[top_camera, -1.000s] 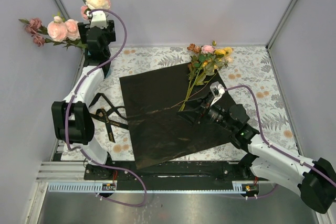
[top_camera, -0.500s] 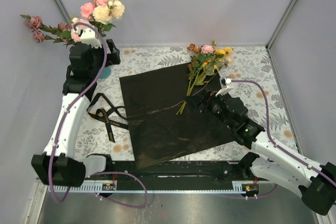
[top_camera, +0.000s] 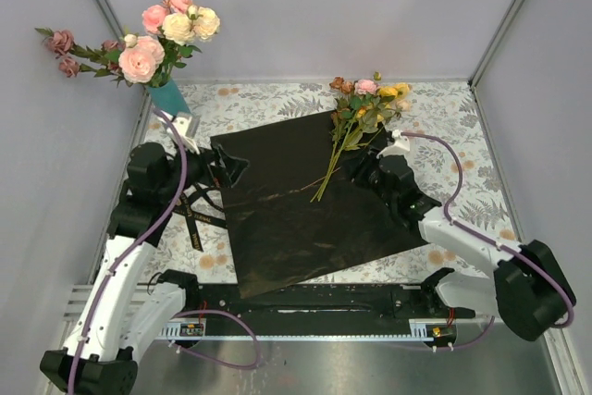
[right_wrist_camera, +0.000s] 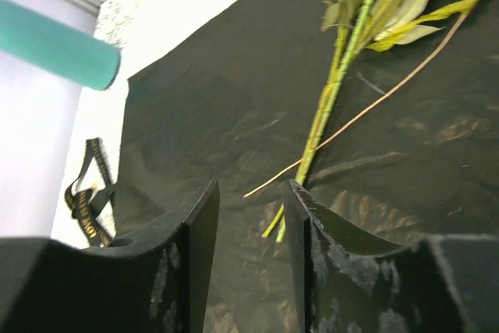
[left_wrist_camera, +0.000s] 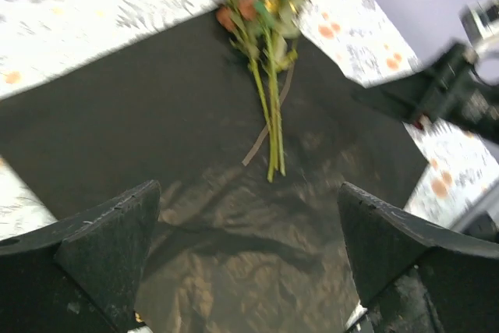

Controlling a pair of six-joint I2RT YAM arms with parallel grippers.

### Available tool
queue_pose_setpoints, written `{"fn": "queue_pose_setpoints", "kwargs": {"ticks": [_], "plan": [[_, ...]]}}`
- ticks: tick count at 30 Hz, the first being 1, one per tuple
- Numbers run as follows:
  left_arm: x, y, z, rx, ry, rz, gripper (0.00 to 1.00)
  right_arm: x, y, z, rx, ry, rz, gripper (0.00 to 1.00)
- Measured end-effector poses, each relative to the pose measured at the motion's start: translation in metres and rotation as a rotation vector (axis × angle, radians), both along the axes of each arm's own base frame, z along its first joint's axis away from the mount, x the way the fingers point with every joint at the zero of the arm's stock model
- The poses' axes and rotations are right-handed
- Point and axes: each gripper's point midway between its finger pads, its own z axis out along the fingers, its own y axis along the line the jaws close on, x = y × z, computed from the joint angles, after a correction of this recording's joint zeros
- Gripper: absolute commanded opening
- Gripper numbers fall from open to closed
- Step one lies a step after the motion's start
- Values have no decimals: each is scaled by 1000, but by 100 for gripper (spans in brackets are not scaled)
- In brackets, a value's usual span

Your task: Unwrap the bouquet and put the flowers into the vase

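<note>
Floral-clothed tabletop (top_camera: 462, 127) carries black paper (top_camera: 277, 219); loose flowers (top_camera: 356, 122) lie at its far right corner, vase (top_camera: 169, 96) far left; left gripper (left_wrist_camera: 248, 208) gapes wide, right gripper (right_wrist_camera: 251, 193) stands narrowly parted over the stem ends

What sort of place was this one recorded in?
Probably a lab robot cell, not a home: plain panel walls on metal posts, left arm and right arm bolted to a rail, and a staged floral tablecloth.

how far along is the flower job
Done: the black paper lies open, the ribbon is off, and one bunch stands in the vase. In hand: nothing clearly; the left gripper is open, the right gripper sits at the stem ends of the flowers on the paper. Left: getting those into the vase.
</note>
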Motion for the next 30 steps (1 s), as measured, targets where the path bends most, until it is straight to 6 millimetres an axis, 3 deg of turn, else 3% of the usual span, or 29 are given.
{"fn": "queue_pose_setpoints", "kwargs": {"ticks": [4,9,15,21,30], "plan": [[-16,-22,-26,16,55,-106,99,20,-14,-27,-3,63,-63,45],[-25,-26,-51,38,109,-133,99,44,-19,-51,-3,113,-91,46],[-28,-26,-53,38,110,-134,99,75,-17,-67,47,141,-111,43],[-28,-26,-52,37,105,-135,99,107,-2,-88,108,186,-96,43],[-29,-26,-51,36,101,-135,99,130,10,-109,145,237,-86,40]]}}
